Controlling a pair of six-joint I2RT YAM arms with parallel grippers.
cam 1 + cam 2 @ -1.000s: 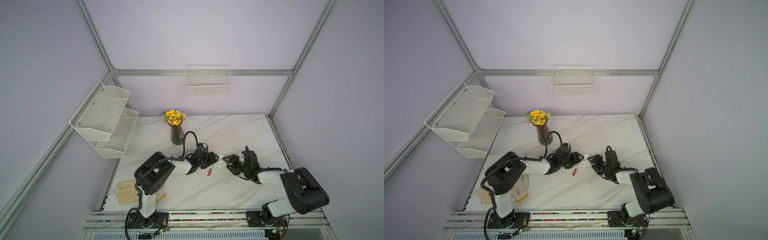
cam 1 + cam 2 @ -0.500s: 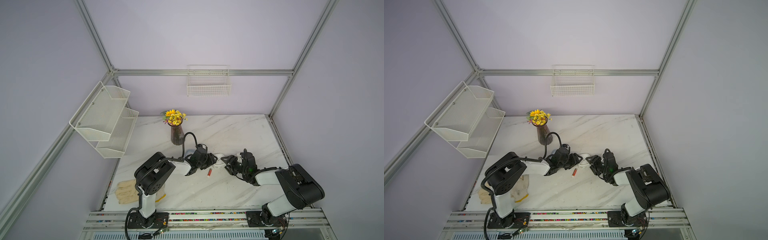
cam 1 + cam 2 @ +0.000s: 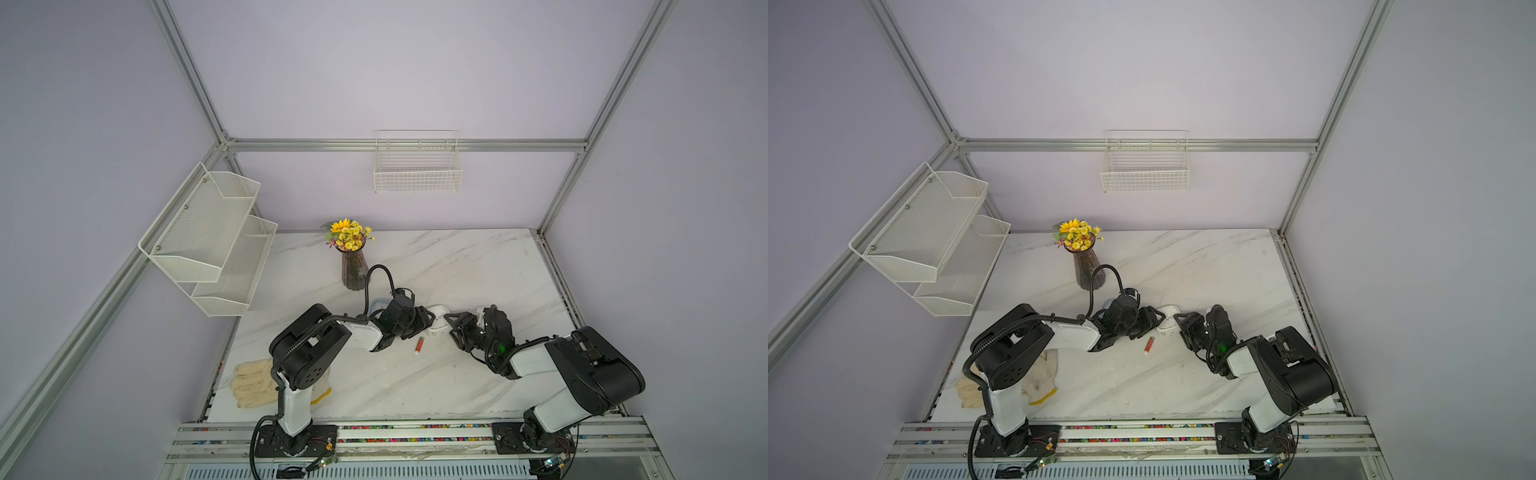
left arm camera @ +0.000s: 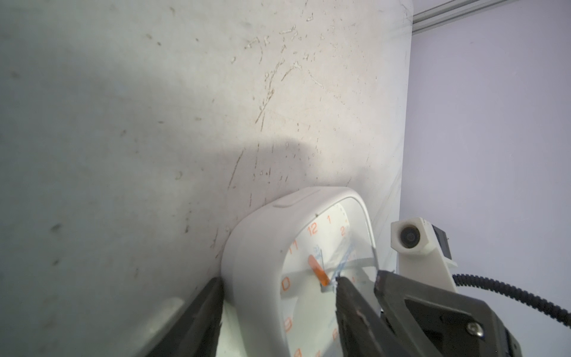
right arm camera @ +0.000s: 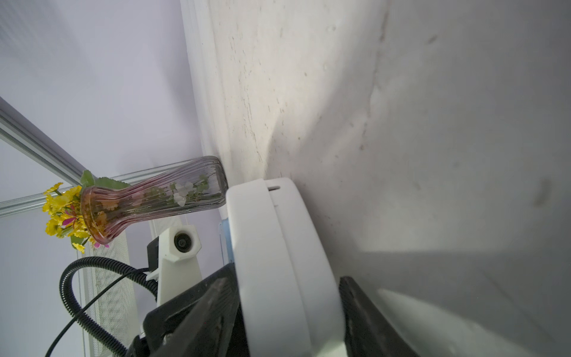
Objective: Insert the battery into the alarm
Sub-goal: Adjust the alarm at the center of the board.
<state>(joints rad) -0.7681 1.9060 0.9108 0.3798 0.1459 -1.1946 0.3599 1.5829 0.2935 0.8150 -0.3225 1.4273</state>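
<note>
Marbled tabletop (image 3: 457, 266) carried the alarm (image 4: 262, 247), face up: probably light, rigid, smooth white plastic with a scratchable clear face, best held by its rounded rim. Both the left gripper (image 4: 279, 282) and the right gripper (image 5: 289, 278) clasped it. Just beside lay the red battery (image 3: 419, 345), small, slick, apt to roll.

The white rounded plastic alarm clock (image 4: 256, 256) carries orange numerals and an orange hand on a white dial. Near that clock lies the small red cylindrical battery (image 3: 420, 344), on the white marble tabletop (image 3: 457, 266) veined in grey. Beyond the clock, the ribbed pink-purple glass vase (image 3: 354, 272) holds yellow flowers (image 3: 348, 236). My left gripper (image 4: 278, 279) and right gripper (image 5: 287, 275) are black. The walls (image 3: 415, 62) are pale lilac.
</note>
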